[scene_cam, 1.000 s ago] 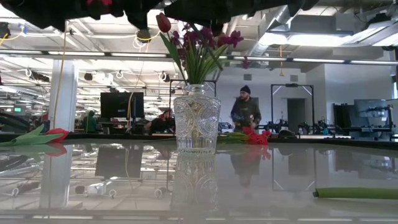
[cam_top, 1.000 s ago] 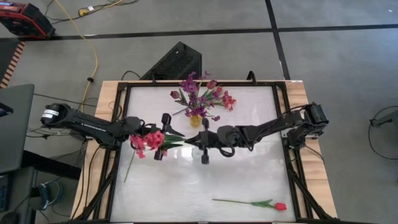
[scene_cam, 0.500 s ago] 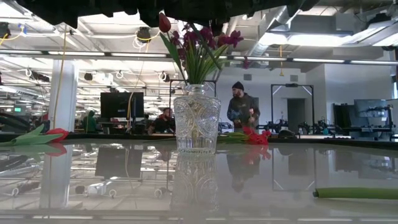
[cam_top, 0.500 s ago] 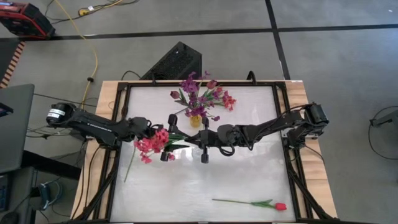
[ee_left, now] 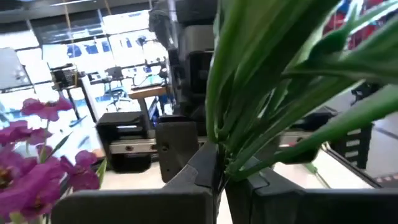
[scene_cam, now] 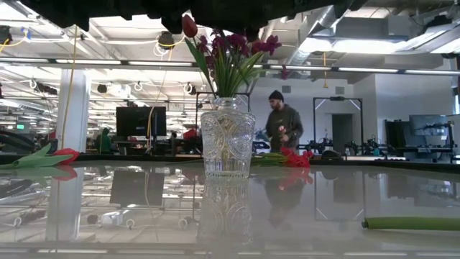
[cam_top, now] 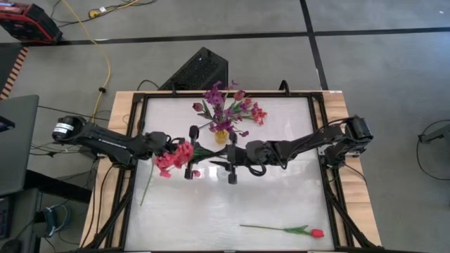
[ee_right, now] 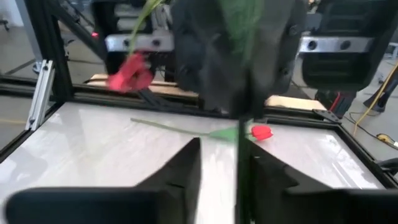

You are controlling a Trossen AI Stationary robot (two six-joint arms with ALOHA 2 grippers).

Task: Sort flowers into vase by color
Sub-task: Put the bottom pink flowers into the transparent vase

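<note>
A red-pink flower spray (cam_top: 174, 156) hangs in the air over the middle of the table, between my two grippers. My left gripper (cam_top: 195, 153) is shut on its green leaves and stem (ee_left: 249, 106). My right gripper (cam_top: 218, 161) faces it from the right. Its fingers (ee_right: 186, 171) stand apart, and the thin stem (ee_right: 239, 155) runs between them. The glass vase (scene_cam: 227, 140) stands at the far middle with purple flowers (cam_top: 214, 95) and a dark tulip (scene_cam: 188, 26) in it. A red tulip (cam_top: 316, 232) lies flat near the front edge. My left gripper pinches the spray between its two fingers at the foot of the leaves (ee_left: 222, 167). It comes level from the table's left. The spray is lifted clear, with its blossoms back over the gripper. Of my right gripper, I cannot tell whether a finger touches the stem.
Another red-pink spray (scene_cam: 295, 157) lies on the table to the right of the vase. A red tulip (scene_cam: 65, 153) lies at the left with its stem (cam_top: 144, 188) on the table below my left arm. People move about in the room beyond.
My left gripper has moved a little toward the table's right edge, closer to my right gripper. The spray's blossoms have shifted the same way with it.
</note>
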